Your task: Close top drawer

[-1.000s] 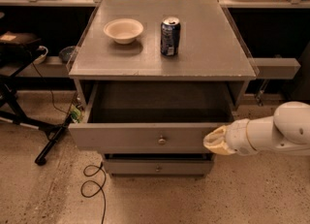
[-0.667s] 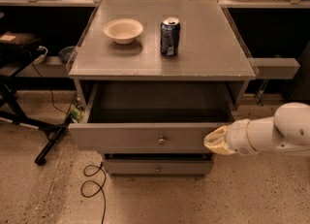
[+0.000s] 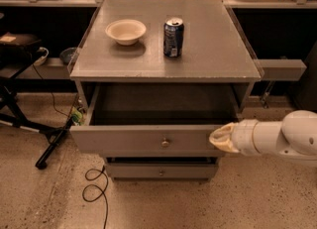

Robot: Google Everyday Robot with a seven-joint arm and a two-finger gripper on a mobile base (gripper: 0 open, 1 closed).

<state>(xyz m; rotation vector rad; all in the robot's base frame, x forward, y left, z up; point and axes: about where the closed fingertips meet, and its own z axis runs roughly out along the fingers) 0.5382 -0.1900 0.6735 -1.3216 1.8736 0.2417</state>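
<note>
Cabinet top (image 3: 208, 49) holding bowl (image 3: 126, 30), can (image 3: 173, 37), top drawer (image 3: 129, 140) open, gripper (image 3: 214, 138) at front, fingers (image 3: 225, 142) together.

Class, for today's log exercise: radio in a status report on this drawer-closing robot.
Gripper at right end of top drawer front panel. Drawer wide open, not yet closed. Bowl and can on cabinet top, out of the way.

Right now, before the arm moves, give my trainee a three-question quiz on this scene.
1. True or false: the top drawer is pulled out.
2. In the picture, the gripper is at the drawer front's: A) left end B) right end C) middle?
3. Fill in: beside the bowl on the cabinet top stands a ____.
Key: 1 true; 2 B; 3 can.
</note>
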